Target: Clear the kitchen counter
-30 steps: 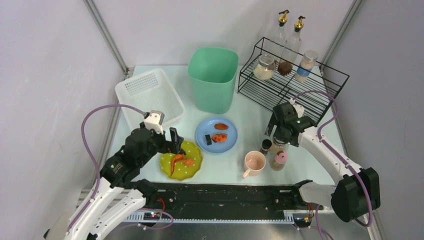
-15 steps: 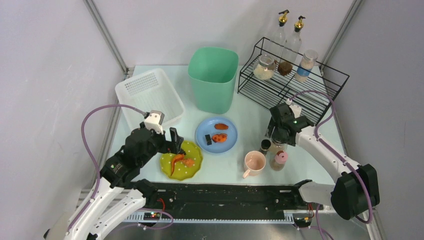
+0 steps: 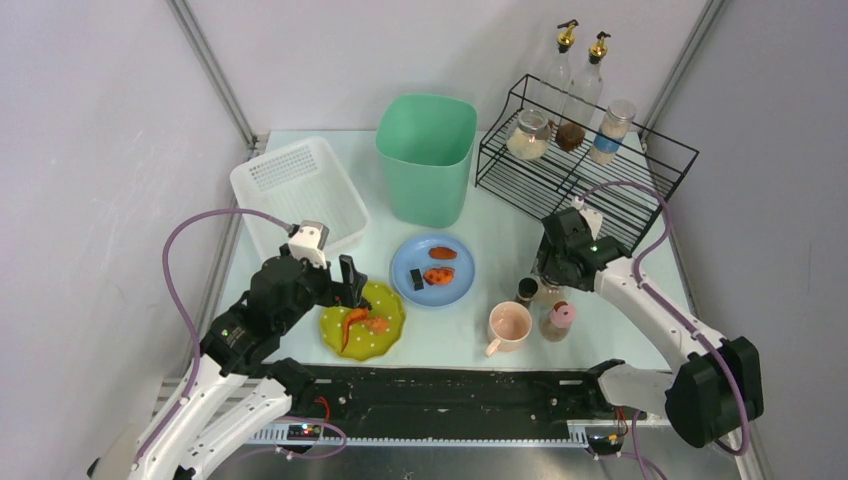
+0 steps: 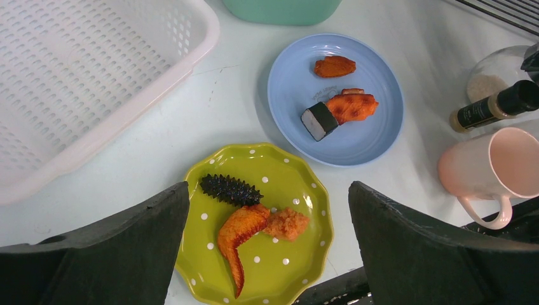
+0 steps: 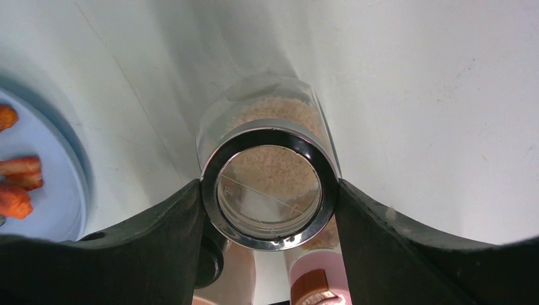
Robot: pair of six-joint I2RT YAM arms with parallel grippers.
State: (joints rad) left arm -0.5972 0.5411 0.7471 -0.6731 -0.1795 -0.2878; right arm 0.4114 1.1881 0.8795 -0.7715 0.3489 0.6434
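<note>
One wide, pale kitchen counter (image 3: 500, 225) carries everything we see, running from the black rail in front to the back wall. On it stand a mint-green bin (image 3: 425, 155) at centre back, a black wire rack (image 3: 600, 180) to the right with bottles and jars, and a white perforated basket (image 3: 300, 190) to the left. We find none of these shifted since a second ago.

Nearer the front lie a blue plate (image 3: 458, 268) with three food pieces and a green dotted plate (image 3: 390, 335) with a wing, a crumbed bit and a dark spiky piece. A pink mug (image 3: 510, 325) sits right of them.

The left gripper (image 4: 268, 190) hangs over the green plate exactly as before, its jaws spread wide and holding nothing.

The change is on the right. The right gripper (image 5: 270, 190) has stayed at the same height, and its jaws, wide apart a second ago, now press against both sides of the glass jar (image 5: 270, 121) of pale grains at its dark rim. The jar stands upright on the counter between a dark-capped bottle (image 3: 526, 291) and a pink-lidded jar (image 3: 560, 318).
</note>
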